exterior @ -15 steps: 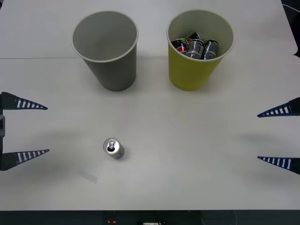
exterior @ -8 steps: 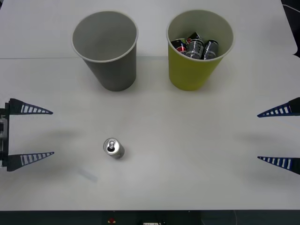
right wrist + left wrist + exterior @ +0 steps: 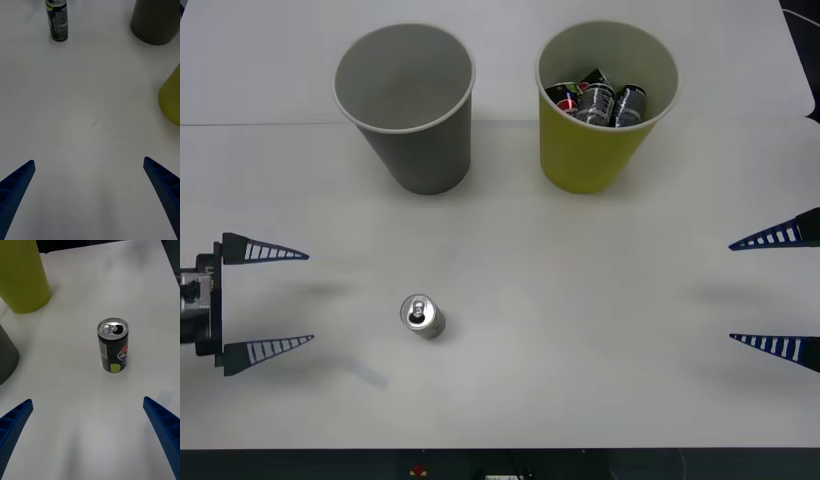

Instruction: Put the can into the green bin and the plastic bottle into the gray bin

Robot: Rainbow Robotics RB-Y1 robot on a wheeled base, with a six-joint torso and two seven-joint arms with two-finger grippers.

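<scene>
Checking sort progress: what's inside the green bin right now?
The green bin holds several dark cans piled against its far wall. Anything beneath them is hidden.

The left gripper (image 3: 268, 300), fingers spread wide, pushes in from the table's (image 3: 580, 300) left edge toward the upright can (image 3: 421, 316), more of its black wrist mount now showing, and sits slightly nearer the table's front edge than a second ago.

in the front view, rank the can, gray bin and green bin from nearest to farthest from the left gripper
From the open left gripper at the table's left edge:
1. The can, standing on the table just to its right.
2. The gray bin, at the back left.
3. The green bin, at the back right.
</scene>
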